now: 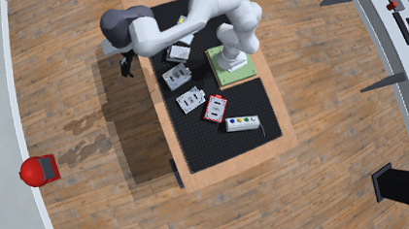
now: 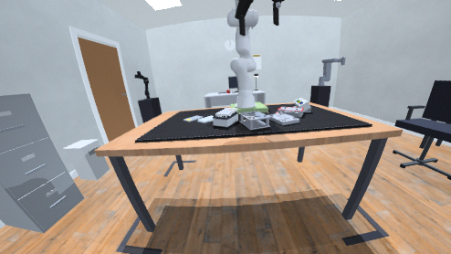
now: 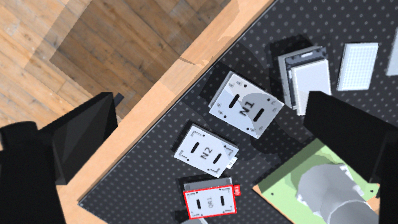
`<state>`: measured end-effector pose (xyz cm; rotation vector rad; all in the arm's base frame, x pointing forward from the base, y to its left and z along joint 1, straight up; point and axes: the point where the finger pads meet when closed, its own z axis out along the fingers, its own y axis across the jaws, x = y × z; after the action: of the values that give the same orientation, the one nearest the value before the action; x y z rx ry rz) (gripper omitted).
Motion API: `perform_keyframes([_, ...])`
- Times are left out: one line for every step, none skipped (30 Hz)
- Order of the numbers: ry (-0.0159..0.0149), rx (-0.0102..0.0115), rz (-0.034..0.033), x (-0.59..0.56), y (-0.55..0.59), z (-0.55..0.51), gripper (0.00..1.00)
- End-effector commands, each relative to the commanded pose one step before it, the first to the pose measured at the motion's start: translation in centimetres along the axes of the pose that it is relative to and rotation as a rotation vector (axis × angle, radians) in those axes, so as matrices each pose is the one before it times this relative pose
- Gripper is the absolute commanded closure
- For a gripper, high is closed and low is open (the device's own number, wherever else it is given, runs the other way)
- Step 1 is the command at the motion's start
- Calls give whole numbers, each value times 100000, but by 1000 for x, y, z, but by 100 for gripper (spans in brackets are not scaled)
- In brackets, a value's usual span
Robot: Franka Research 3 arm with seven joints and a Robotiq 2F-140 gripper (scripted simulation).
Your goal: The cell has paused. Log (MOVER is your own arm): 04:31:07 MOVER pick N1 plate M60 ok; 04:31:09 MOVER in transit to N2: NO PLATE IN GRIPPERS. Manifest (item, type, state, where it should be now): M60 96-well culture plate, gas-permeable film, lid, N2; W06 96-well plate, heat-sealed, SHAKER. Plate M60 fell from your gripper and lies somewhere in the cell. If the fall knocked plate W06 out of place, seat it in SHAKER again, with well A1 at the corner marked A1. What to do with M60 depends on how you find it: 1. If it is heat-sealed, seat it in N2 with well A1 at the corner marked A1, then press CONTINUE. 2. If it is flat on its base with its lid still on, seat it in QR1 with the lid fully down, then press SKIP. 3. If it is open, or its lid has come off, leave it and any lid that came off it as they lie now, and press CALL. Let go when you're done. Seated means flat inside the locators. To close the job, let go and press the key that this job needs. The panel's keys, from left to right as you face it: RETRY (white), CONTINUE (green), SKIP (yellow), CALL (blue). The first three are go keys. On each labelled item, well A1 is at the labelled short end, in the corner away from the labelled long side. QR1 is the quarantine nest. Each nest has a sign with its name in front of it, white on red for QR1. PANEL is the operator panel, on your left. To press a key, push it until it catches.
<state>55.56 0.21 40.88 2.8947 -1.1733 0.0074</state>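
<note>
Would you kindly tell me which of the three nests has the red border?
QR1, at the row's end nearest the operator panel; N1 and N2 are plain white-grey plates with no coloured edge.

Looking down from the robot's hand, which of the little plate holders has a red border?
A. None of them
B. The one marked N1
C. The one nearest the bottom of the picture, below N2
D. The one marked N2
C: the red-bordered rectangular holder lies below the plain white N2 holder and white N1 holder.
</note>
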Motion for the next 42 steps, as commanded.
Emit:
perform_keyframes([-964, 1136, 1153, 6, 156, -316, 0])
perform_keyframes([-54, 114, 119, 22, 23, -30, 0])
perform_keyframes([-41, 87, 90, 17, 18, -23, 0])
perform_keyframes([-30, 63, 66, 12, 13, -17, 0])
perform_keyframes([-20, 43, 45, 8, 9, -11, 0])
perform_keyframes([0, 0, 0, 0, 0, 0, 0])
perform_keyframes([0, 0, 0, 0, 0, 0, 0])
perform_keyframes([-12, 27, 28, 5, 5, -7, 0])
perform_keyframes([-6, 14, 14, 3, 3, -4, 0])
perform_keyframes([-2, 5, 5, 1, 1, -1, 0])
perform_keyframes([0, 1, 1, 0, 0, 0, 0])
perform_keyframes([1, 0, -1, 1, 1, 0, 0])
perform_keyframes([4, -3, -6, 5, 7, 3, 0])
perform_keyframes([11, -8, -16, 13, 18, 7, 0])
perform_keyframes([20, -16, -30, 25, 33, 13, 0])
perform_keyframes([33, -25, -48, 40, 54, 22, 0])
perform_keyframes([47, -37, -70, 58, 78, 31, 0])
perform_keyframes([64, -50, -95, 79, 106, 43, 0])
perform_keyframes([82, -65, -124, 102, 138, 56, 0])
perform_keyframes([102, -81, -155, 126, 173, 70, 0])
perform_keyframes([122, -99, -190, 152, 211, 85, 0])
perform_keyframes([143, -118, -226, 178, 252, 102, 0])
perform_keyframes([0, 0, 0, 0, 0, 0, 0])
perform_keyframes([0, 0, 0, 0, 0, 0, 0])
perform_keyframes([164, -139, -265, 204, 296, 120, 0])
perform_keyframes([184, -160, -307, 230, 341, 139, 0])
perform_keyframes([204, -182, -350, 255, 389, 158, 0])
perform_keyframes([222, -205, -396, 279, 439, 179, 0])
perform_keyframes([238, -228, -443, 301, 491, 201, 0])
perform_keyframes([251, -252, -492, 320, 544, 224, 0])
perform_keyframes([263, -276, -543, 336, 599, 247, 0])
perform_keyframes([271, -299, -596, 348, 654, 272, 0])
perform_keyframes([276, -322, -650, 356, 709, 297, 0])
perform_keyframes([277, -344, -705, 360, 765, 323, 0])
perform_keyframes([274, -365, -763, 358, 820, 349, 0])
perform_keyframes([268, -384, -821, 352, 874, 377, 0])
perform_keyframes([258, -402, -881, 339, 927, 404, 0])
perform_keyframes([243, -416, -941, 321, 977, 432, 0])
perform_keyframes([225, -428, -1003, 297, 1025, 460, 0])
perform_keyframes([0, 0, 0, 0, 0, 0, 0])
perform_keyframes([0, 0, 0, 0, 0, 0, 0])
perform_keyframes([204, -436, -1065, 268, 1069, 488, 0])
